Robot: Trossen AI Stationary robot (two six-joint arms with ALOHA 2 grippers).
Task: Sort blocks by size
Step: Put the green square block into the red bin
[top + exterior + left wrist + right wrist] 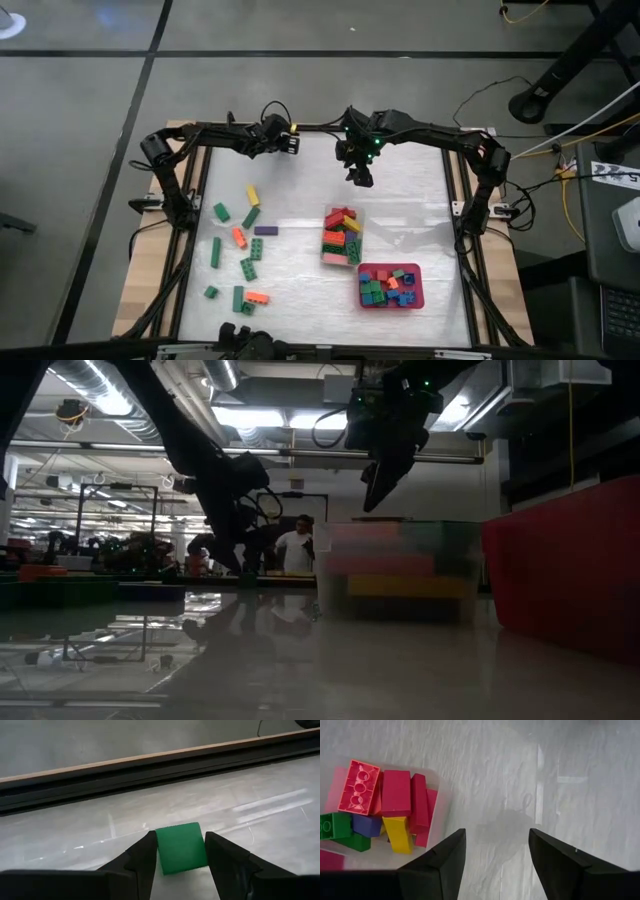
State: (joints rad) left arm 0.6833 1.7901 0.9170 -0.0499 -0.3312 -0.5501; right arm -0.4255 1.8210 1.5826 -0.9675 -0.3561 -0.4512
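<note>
My left gripper [289, 142] stands near the table's far edge, shut on a small green block [181, 847] that shows in the left wrist view and, small, in the low view. My right gripper [358, 172] hangs open above bare table, just beyond the far end of the clear tub [342, 237], with nothing between its fingers [447, 862]. The tub holds longer blocks [395, 792] in red, pink, yellow and green. A red tray [416, 290] holds short blocks [385, 284]. Several loose blocks [246, 250], mostly green, lie flat on the table's left half. My left gripper pinches the green block by two opposite sides [161, 851], one finger [145, 857] on each. The fingers slant down toward the table's far edge. A smooth flat face of the block shows between them. Whether the block touches the table I cannot tell.
A dark rail and wooden edge [150, 767] run along the far side, close to my left gripper. Bare table lies between the loose blocks and the tub, and under my right gripper [495, 865]. A person [296, 548] stands in the room beyond.
</note>
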